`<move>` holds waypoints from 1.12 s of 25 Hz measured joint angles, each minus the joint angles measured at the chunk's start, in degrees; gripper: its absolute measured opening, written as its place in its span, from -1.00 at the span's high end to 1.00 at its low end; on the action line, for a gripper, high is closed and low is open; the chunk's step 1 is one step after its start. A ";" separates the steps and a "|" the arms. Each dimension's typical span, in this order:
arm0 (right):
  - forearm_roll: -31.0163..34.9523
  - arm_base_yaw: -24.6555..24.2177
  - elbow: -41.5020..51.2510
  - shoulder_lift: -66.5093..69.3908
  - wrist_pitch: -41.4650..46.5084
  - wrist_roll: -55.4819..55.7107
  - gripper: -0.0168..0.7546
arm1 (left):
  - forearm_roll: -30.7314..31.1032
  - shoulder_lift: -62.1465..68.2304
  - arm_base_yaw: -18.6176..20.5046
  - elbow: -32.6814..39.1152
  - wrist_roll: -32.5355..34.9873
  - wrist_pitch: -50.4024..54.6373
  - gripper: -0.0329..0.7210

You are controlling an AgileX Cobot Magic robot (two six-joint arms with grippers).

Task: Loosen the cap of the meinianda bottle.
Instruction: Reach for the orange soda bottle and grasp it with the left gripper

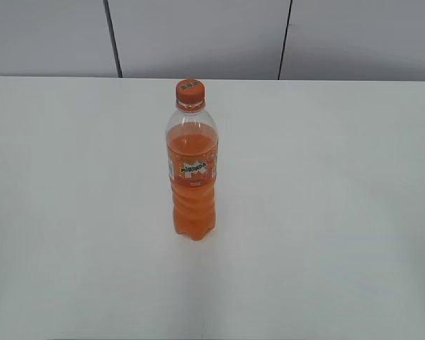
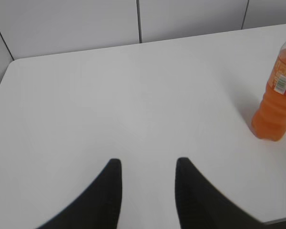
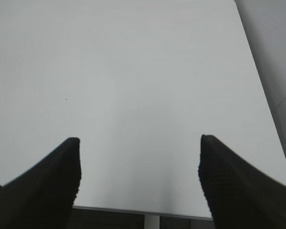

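Observation:
The meinianda bottle stands upright near the middle of the white table. It holds orange drink and has an orange label with a white logo. Its small orange cap with dark lettering sits on top. The lower part of the bottle also shows at the right edge of the left wrist view; the cap is cut off there. My left gripper is open and empty, well to the left of the bottle. My right gripper is wide open and empty over bare table; the bottle is not in its view. Neither gripper shows in the exterior view.
A grey panelled wall runs behind the table's far edge. The right wrist view shows the table's near edge and its right edge. The table's far left corner shows in the left wrist view.

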 joint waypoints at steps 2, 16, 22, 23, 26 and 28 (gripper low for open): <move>0.00 0.00 0.00 0.00 0.00 0.00 -0.54 | 0.00 0.00 0.00 0.00 0.00 0.00 0.27; 0.00 0.00 0.00 0.00 0.00 0.00 -0.54 | 0.00 0.00 0.00 0.00 0.00 0.00 0.27; 0.00 0.00 0.00 0.00 0.00 0.00 -0.54 | 0.00 0.00 0.00 0.00 0.00 0.00 0.27; 0.00 0.00 0.00 0.00 0.00 0.00 -0.54 | 0.00 0.00 0.00 0.00 0.00 0.00 0.27; 0.00 0.00 0.00 0.00 0.00 0.00 -0.54 | 0.00 0.00 0.00 0.00 0.00 0.00 0.27; 0.00 0.00 0.00 0.00 0.00 0.00 -0.54 | 0.00 0.00 0.00 0.00 0.00 0.00 0.27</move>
